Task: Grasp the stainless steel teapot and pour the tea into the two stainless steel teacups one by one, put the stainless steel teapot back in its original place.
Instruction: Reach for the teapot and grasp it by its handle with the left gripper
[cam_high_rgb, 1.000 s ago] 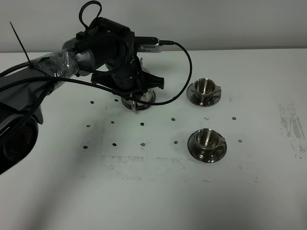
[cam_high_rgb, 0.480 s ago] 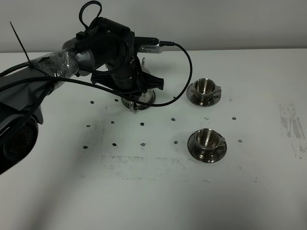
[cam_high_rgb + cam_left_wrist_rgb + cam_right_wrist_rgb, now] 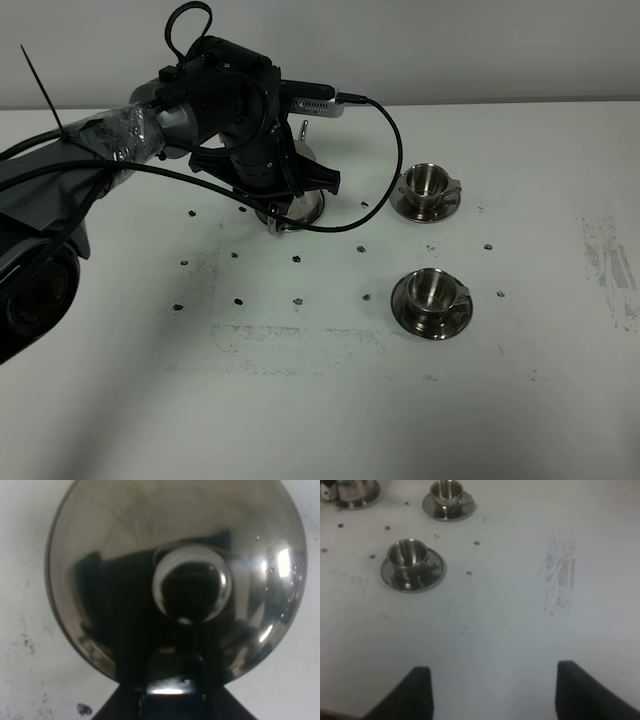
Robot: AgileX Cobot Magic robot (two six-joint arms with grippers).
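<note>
White table (image 3: 510,605) beneath wide-spread right gripper (image 3: 493,675)

Likely a robotics lab, scuffed white table (image 3: 320,420) with dark dots (image 3: 297,259), plain grey wall (image 3: 480,40)

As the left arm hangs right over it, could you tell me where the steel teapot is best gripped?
Probably the loop handle, which seems to sit on the side of the teapot nearer the high camera, opposite the thin spout; come down on it from above. The lid's knob is a smooth ball and would likely slip.
</note>
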